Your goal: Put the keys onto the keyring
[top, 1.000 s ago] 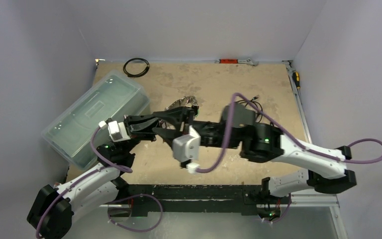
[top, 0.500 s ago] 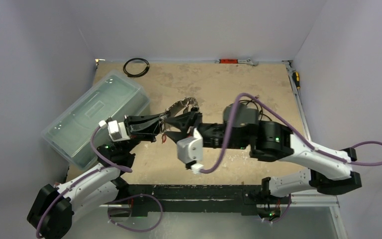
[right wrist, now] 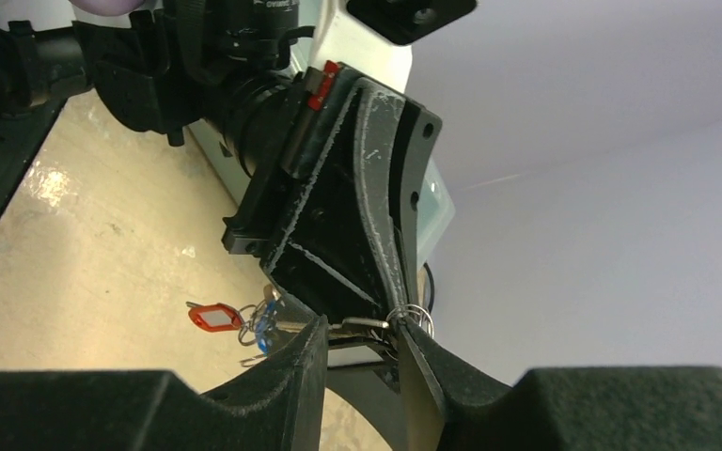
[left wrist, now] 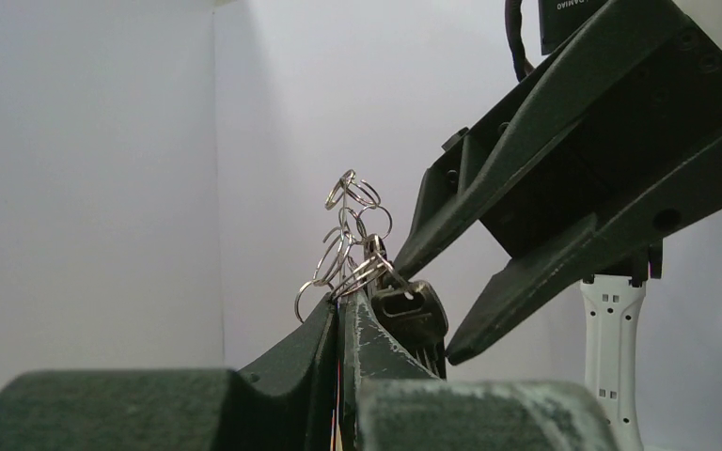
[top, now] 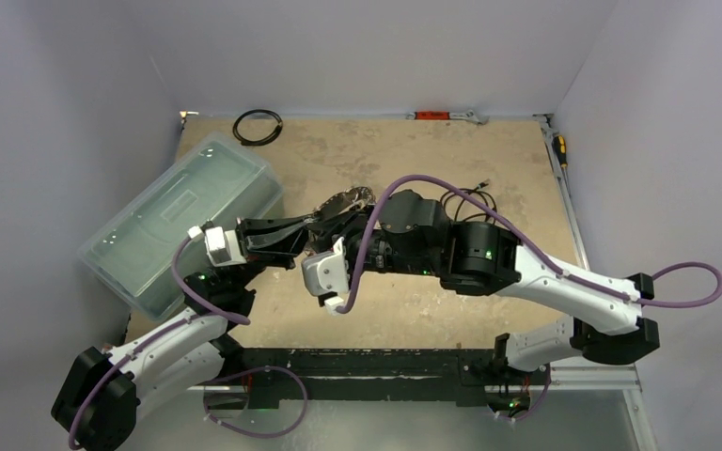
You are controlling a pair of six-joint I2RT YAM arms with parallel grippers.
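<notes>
My left gripper (top: 303,239) is shut on a bunch of thin silvery rings (left wrist: 348,249) and keys, held above the table. A black-headed key (left wrist: 412,315) hangs at its tip. I cannot tell the large keyring apart from the smaller rings. A shiny bunch (top: 343,200) shows just beyond the grippers. My right gripper (right wrist: 365,340) is open and meets the left gripper tip to tip, its fingers (left wrist: 564,141) either side of the black key. A metal key piece (right wrist: 367,326) lies between its fingertips. A red tag (right wrist: 214,318) and a blue tag (right wrist: 261,331) dangle below.
A clear plastic box (top: 183,221) lies at the left, close to my left arm. A black coiled cable ring (top: 257,126) sits at the back left and a loose black cable (top: 465,199) behind my right arm. A red-handled tool (top: 442,116) lies at the back edge.
My right arm has come down and its gripper has turned at the left gripper's tip. The left gripper has stayed in place with the bunch.
</notes>
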